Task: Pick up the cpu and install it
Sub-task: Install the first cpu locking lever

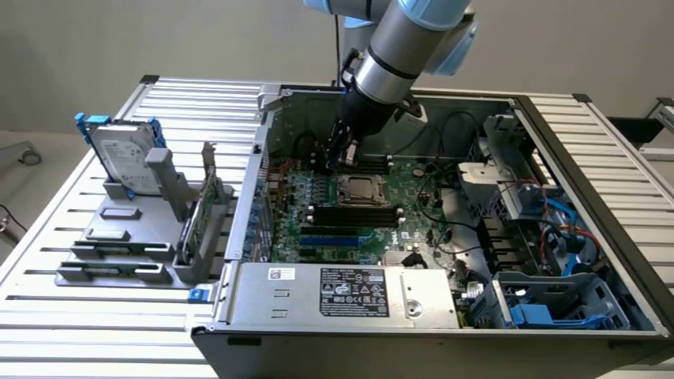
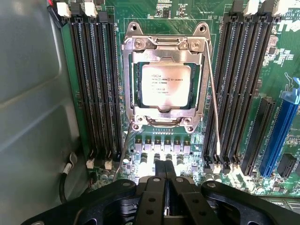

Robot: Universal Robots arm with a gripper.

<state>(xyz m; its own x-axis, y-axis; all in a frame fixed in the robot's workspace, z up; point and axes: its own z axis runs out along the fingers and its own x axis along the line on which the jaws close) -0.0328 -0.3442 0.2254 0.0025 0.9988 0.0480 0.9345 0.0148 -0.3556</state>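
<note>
Gripper: the gripper (image 2: 165,177) is closed, its fingers pressed together, and nothing is held.
Cpu: the cpu (image 2: 166,84) is seated flat in the socket frame (image 2: 132,61) of the green motherboard (image 2: 159,18), apart from the fingertips.
Hidden: the cpu's edges are covered by the frame, and its print can be read only in part.
Hard drive: the hard drive (image 1: 118,154) is stood upright at the exterior view's left, outside the computer case (image 1: 548,126).
</note>
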